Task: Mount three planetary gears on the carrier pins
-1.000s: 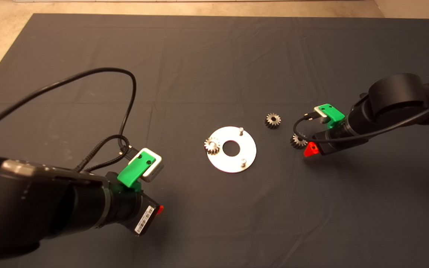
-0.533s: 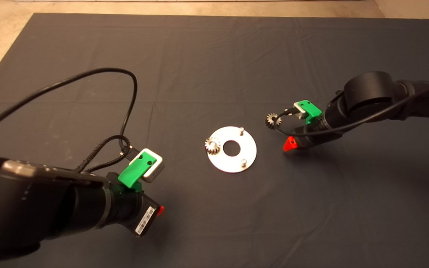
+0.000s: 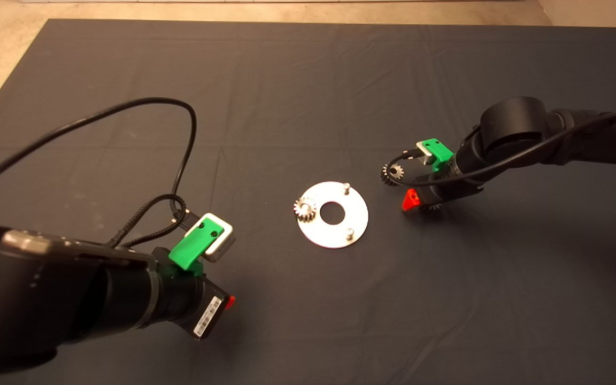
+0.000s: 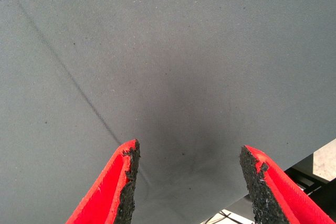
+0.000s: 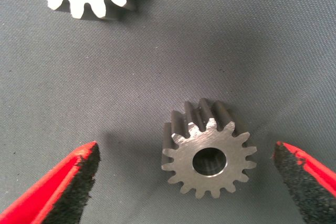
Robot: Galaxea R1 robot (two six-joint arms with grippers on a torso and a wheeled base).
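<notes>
One planetary gear (image 3: 305,208) already sits on the pin at the left edge of the carrier disc (image 3: 359,214), at the centre of the head view; the other two carrier pins (image 3: 346,187) stand bare, one at the disc's upper edge and one at its lower right (image 3: 349,232). The right gripper (image 5: 186,182) hovers low over the mat (image 3: 308,80) just right of the disc, its fingers (image 5: 71,182) spread wide to either side of a loose gear (image 5: 209,153) that lies flat, bore up, untouched. The third gear (image 3: 392,173) lies near it, toward the upper part of the frame.

The step in hand looks like grasping the loose gear. To do it well, the gripper should centre itself so the gear sits midway between the pads, since it now lies nearer one finger, then descend until the pads reach the toothed flank before closing, keeping the gear level so its bore will meet a pin squarely.

The left gripper (image 4: 186,182) waits at the lower left over bare mat, fingers apart and empty.
</notes>
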